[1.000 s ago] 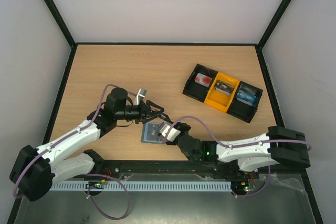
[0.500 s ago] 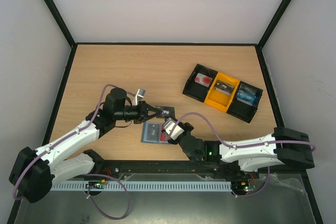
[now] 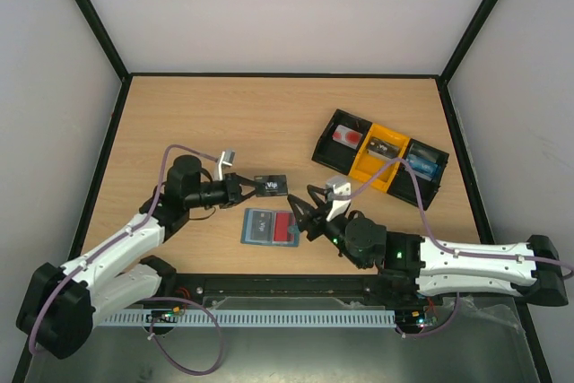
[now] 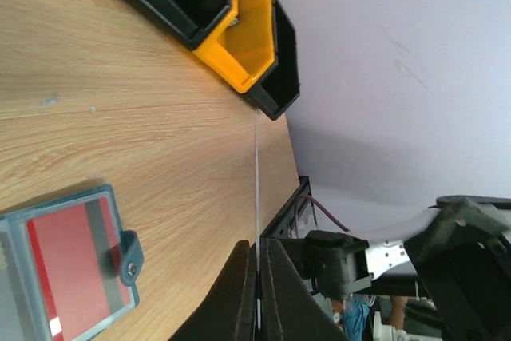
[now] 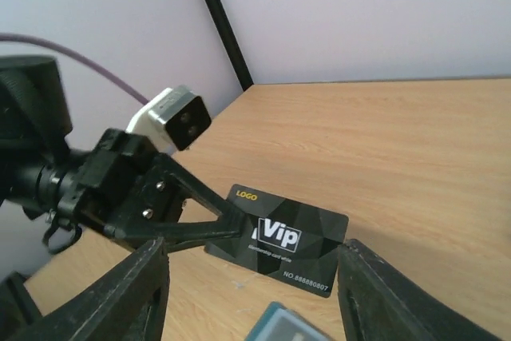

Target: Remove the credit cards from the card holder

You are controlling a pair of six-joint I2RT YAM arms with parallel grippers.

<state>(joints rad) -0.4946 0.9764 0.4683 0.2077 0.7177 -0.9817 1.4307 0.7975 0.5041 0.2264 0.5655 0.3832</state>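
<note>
The card holder (image 3: 268, 227) lies open and flat on the table, grey-blue, with a red card (image 3: 283, 226) in its right half; the left wrist view shows the card holder (image 4: 68, 271) with its small closing tab. My left gripper (image 3: 252, 187) is shut on one short end of a black "Vip" credit card (image 3: 272, 186), held level well above the table behind the holder. Edge-on, that card (image 4: 257, 189) is a thin pale line between the left gripper (image 4: 257, 251) fingers. My right gripper (image 3: 304, 215) stands open to the right of the holder, facing the black card (image 5: 297, 237), holding nothing.
A black-and-yellow three-compartment tray (image 3: 370, 173) stands at the back right with small cards in its bins; its yellow bin (image 4: 249, 33) shows in the left wrist view. Black frame rails edge the table. Bare wood lies left and behind.
The left gripper shut on the black card while the right gripper held it up. The right gripper let go, opened and pulled away to the right.
</note>
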